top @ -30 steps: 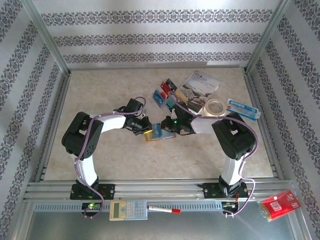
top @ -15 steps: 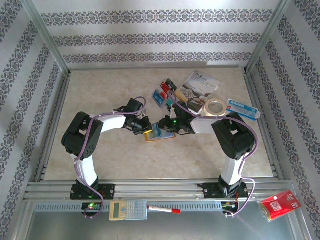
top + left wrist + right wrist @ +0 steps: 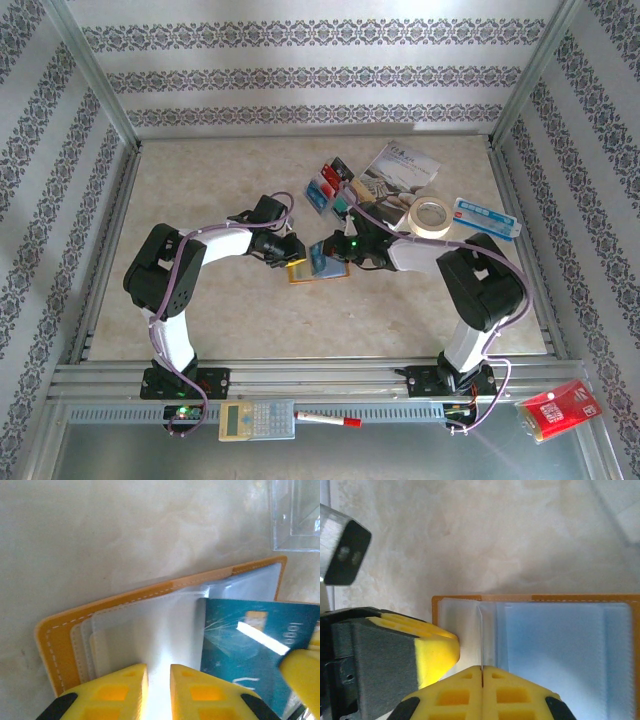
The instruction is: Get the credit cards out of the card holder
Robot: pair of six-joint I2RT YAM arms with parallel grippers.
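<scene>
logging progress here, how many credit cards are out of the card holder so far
About 6: a loose cluster of credit cards lies on the table beyond the end effectors, overlapping, so more may be hidden. A teal card is partway out of the card holder.

Orange card holder lies open — teal card half out.

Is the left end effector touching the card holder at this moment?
Touching. The left wrist view shows the left end effector with its yellow fingers pressed onto the clear sleeves of the card holder, a narrow slit between them.
</scene>
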